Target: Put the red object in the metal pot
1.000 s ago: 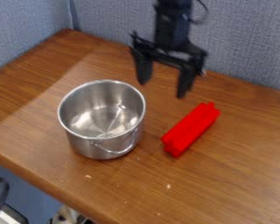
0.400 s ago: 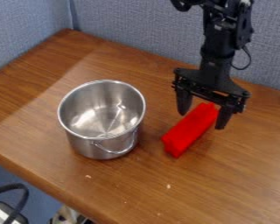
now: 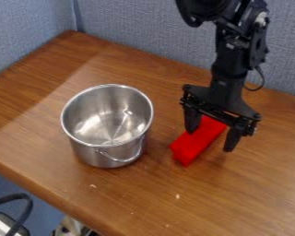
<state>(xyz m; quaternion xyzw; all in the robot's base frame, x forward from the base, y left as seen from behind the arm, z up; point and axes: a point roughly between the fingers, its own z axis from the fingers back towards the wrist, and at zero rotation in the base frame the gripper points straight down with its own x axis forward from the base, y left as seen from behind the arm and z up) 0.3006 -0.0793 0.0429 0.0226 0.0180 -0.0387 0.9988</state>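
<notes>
The red object (image 3: 194, 145) is a bright red elongated block lying flat on the wooden table (image 3: 64, 83), right of the metal pot. My gripper (image 3: 214, 129) points straight down over the block's far end, open, one finger (image 3: 191, 119) on each side of it. The far end of the block is partly hidden behind the fingers. Whether the fingers touch the block I cannot tell. The metal pot (image 3: 107, 124) is a shiny round steel pot standing upright and empty at centre left, its thin wire handle hanging down at the front.
A blue-grey fabric wall (image 3: 125, 23) runs behind the table. The table's front edge (image 3: 76, 214) cuts diagonally across the lower left, with dark clutter on the floor below it.
The gripper has moved from the back of the table forward and down to the red block, and now straddles its far end. It stayed open. Block and pot have not moved.
</notes>
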